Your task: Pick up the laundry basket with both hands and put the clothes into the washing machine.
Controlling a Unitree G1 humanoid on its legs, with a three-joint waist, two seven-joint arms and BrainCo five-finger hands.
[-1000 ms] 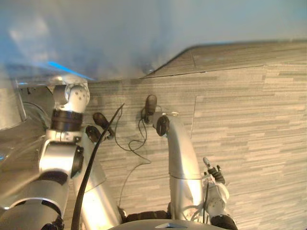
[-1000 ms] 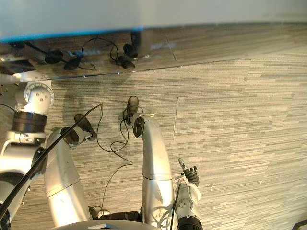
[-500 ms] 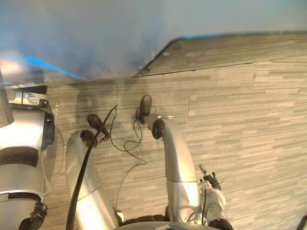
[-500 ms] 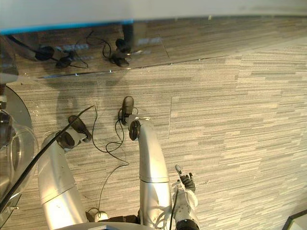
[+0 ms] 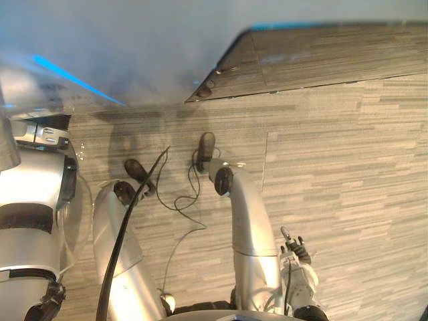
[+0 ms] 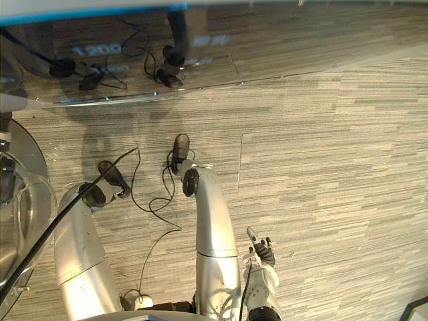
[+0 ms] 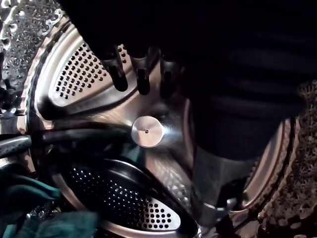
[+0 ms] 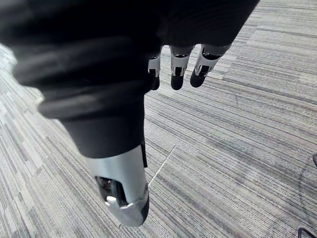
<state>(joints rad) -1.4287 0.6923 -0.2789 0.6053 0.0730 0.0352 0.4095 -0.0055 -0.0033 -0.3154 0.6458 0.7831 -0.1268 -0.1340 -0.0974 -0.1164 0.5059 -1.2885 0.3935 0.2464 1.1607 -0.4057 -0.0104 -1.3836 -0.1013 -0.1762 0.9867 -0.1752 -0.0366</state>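
Teal cloth (image 7: 29,198) is lying bunched inside the washing machine's drum (image 7: 74,74), resting against the perforated steel wall beside one of the raised paddles. It is looking soft, light and limp, so I judge it will be draping and sliding rather than keeping any shape, and it may be catching on the paddles. A pinch on a thick gathered fold would be the best place to take it, should it need shifting deeper.

The left hand (image 7: 208,74) is reaching into the drum, its fingers (image 7: 142,74) hanging straight and loosely spread, gripping nothing. The cloth is sitting well apart from them, with bare steel and the round hub (image 7: 147,131) showing in the space past the fingertips. Judging by this, the loading step is looking close to done.

Further out, the machine's round glass door (image 6: 20,221) is standing open at the robot's left. The right hand (image 8: 176,64) is hanging at the robot's side over the grey striped carpet floor (image 6: 321,167), fingers relaxed, slightly apart and carrying nothing.
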